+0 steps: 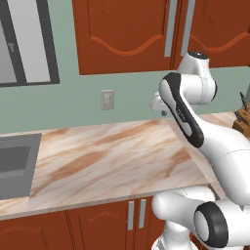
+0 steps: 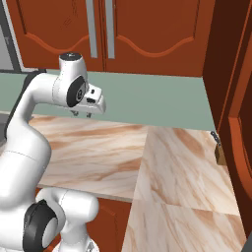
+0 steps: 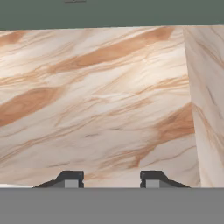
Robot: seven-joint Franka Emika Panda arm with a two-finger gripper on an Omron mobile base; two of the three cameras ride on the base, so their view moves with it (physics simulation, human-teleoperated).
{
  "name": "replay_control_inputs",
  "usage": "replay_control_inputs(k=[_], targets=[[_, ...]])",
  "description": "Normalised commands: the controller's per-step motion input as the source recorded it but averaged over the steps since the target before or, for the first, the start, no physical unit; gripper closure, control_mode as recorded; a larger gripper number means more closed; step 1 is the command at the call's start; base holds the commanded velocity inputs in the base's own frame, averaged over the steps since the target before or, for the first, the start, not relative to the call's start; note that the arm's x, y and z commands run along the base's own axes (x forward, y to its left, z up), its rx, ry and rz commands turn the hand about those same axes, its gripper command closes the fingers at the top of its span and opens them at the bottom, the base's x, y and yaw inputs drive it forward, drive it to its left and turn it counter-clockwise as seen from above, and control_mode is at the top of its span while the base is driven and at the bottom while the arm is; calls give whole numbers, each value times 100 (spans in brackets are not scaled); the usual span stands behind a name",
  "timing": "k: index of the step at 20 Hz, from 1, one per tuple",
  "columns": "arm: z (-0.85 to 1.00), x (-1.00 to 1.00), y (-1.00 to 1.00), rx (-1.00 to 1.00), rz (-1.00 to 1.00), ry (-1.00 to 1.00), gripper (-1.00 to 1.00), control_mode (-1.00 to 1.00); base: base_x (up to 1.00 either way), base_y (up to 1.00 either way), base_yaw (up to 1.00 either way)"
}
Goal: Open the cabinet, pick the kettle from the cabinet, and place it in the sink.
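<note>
Cabinet [image 2: 142, 34]: doors sitting closed.
Gripper [image 2: 81, 114]: hovering over countertop [image 3: 109, 96], jaws parted, apparently empty.
Approach: raise squarely toward handle [image 2: 110, 29].

1. Two cabinet [image 1: 128, 34] doors are showing on the wall, closed.
2. Two long silver handles [image 2: 100, 28] are running down those doors, side by side.
3. One sink [image 1: 17, 165] is sitting in the counter [image 1: 112, 156].
4. One outlet [image 1: 107, 99] is showing on the wall.
5. One knife block [image 1: 241, 119] is standing at the counter's far right.
6. Two short handles [image 1: 136, 215] are showing on the low doors.
</note>
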Motion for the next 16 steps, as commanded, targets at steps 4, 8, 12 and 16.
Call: replay_control_inputs(k=[4,8,12,16], targets=[[0,-10,-1,0,0,-2,-100,-100,0,0,0],[1,-22,0,0,0,-21,-100,-100,0,0,0],[14,-12,0,0,0,-19,-100,-100,0,0,0],[21,-4,0,0,-1,-11,-100,-100,0,0,0]])
